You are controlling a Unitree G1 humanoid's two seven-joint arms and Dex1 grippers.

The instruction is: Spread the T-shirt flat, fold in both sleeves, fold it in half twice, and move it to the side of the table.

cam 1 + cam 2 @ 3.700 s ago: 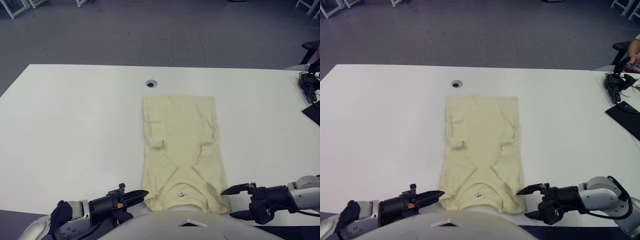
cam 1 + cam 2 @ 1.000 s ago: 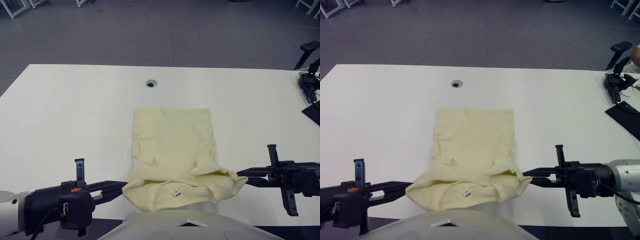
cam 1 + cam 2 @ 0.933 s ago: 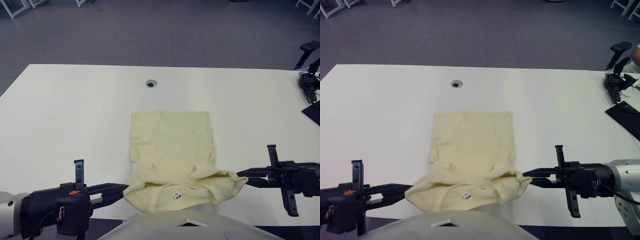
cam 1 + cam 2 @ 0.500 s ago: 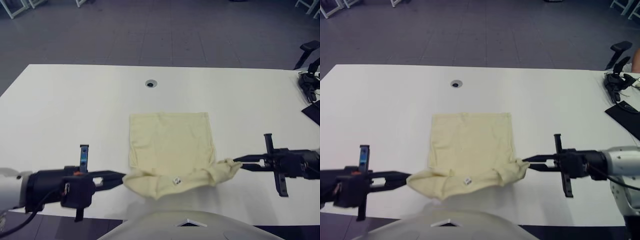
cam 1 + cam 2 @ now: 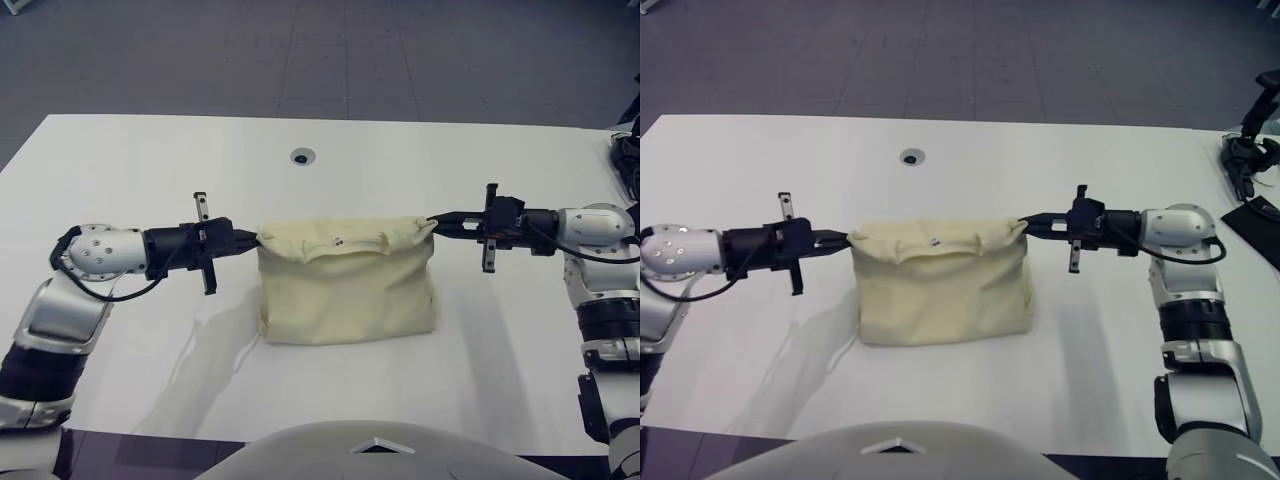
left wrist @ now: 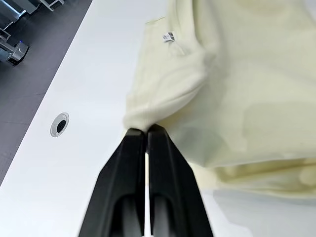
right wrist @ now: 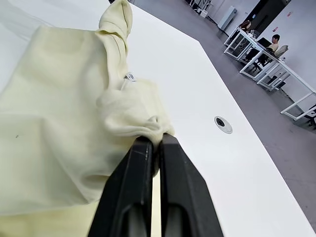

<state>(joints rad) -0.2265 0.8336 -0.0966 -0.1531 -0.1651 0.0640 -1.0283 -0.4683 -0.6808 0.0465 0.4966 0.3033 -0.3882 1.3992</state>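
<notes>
A pale yellow T-shirt point(image 5: 345, 280) lies in the middle of the white table point(image 5: 120, 170), doubled over, with its collar edge and small label lifted along the far side. My left gripper point(image 5: 254, 238) is shut on the shirt's left upper corner point(image 6: 137, 117). On the opposite side my right gripper point(image 5: 434, 220) is shut on the right upper corner point(image 7: 157, 129). Both corners are held a little above the tabletop, so the top edge is stretched between the two grippers and sags slightly in the middle. The lower part rests on the table.
A round cable hole point(image 5: 301, 155) sits in the table beyond the shirt. Dark cables and a black item point(image 5: 1252, 160) lie at the table's far right edge. Bare tabletop stretches to both sides of the shirt.
Both grippers have carried the shirt's near edge up and away from me, folding it over the far half. The arms are now stretched out farther across the table.
</notes>
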